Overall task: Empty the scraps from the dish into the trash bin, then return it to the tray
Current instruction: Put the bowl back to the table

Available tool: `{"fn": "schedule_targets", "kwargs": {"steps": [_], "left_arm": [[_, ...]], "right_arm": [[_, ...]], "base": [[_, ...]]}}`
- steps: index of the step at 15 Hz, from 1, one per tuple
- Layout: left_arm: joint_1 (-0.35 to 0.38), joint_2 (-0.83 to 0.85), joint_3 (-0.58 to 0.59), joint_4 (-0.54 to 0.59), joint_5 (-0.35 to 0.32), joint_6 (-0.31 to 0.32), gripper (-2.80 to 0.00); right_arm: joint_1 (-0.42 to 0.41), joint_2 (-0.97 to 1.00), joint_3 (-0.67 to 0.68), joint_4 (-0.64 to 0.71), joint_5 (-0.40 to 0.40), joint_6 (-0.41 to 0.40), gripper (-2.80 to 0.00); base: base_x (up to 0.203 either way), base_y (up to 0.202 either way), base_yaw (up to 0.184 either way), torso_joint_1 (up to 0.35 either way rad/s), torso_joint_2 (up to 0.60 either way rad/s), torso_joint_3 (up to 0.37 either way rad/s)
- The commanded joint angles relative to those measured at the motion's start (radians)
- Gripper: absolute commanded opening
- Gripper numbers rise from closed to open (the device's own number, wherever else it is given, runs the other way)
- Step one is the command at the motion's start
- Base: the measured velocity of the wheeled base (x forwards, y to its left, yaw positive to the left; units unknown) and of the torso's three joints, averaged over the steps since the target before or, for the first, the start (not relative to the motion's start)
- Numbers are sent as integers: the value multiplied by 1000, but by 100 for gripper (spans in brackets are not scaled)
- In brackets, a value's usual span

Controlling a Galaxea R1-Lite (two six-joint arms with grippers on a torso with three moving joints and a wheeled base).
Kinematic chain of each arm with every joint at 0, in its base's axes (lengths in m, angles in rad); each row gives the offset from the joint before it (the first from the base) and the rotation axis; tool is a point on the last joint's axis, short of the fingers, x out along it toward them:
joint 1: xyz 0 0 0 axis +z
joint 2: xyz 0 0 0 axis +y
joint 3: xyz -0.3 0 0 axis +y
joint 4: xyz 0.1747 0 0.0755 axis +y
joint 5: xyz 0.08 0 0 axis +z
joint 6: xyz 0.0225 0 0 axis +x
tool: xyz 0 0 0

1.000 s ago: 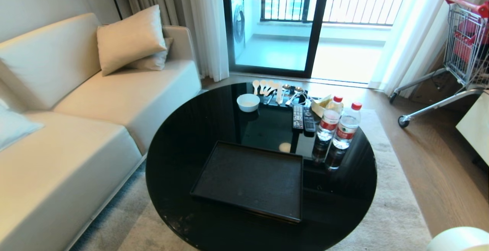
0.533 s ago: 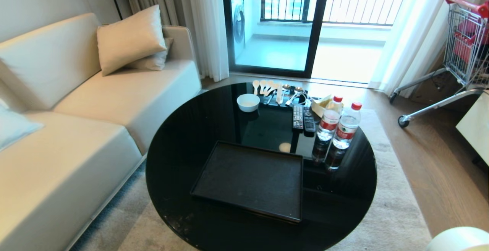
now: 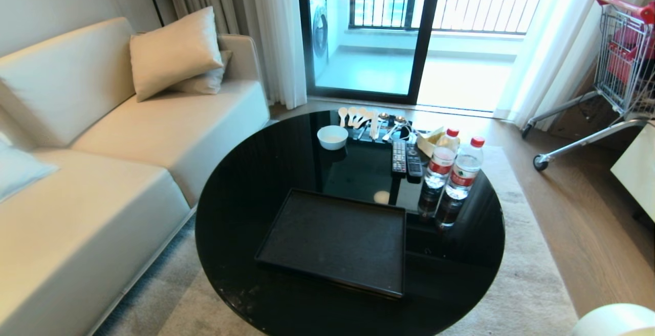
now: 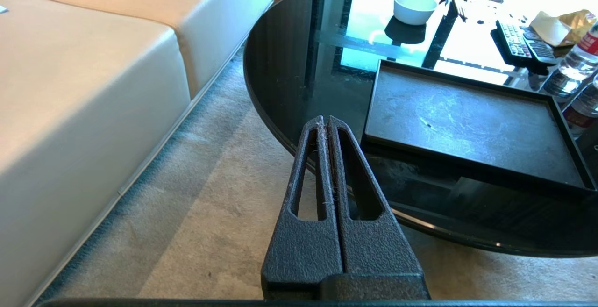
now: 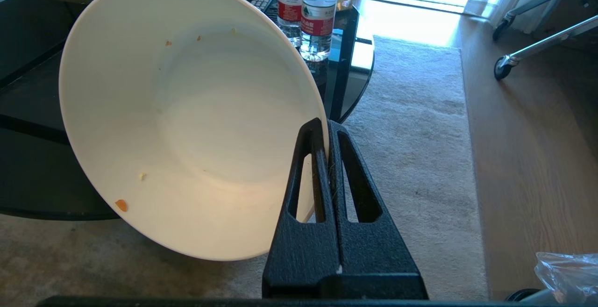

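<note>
Two water bottles [image 5: 308, 12] stand behind the dish [image 5: 187, 115] the right fingers [image 5: 327, 129] pinch; left fingers [image 4: 325, 124] closed

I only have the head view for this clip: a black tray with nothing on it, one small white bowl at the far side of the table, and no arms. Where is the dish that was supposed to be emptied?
Observer: The right gripper is pinching the dish by its rim, tipped on edge, beside the table.
Operator: Any scraps left in it?
Observer: Nearly none: one orange bit near the low rim and a few tiny specks.
Operator: Is the trash bin anywhere?
Observer: Only a corner of clear plastic bag shows on the floor in the right wrist view; I cannot tell if it is the bin's.
Operator: And the left gripper?
Observer: The left gripper is shut on nothing, off the table's near edge, short of the tray.
</note>
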Motion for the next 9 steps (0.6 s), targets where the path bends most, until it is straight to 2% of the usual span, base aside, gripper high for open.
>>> {"fn": "schedule_targets", "kwargs": {"steps": [1,9], "left_arm": [[0,0,0,0,1,-1,-280],[0,0,0,0,1,-1,-280]], "right_arm": [[0,1,0,0,1,-1,-280],[0,1,0,1,0,-8,-280]], "base": [[0,0,0,0,0,0],[0,0,0,0,0,0]]}}
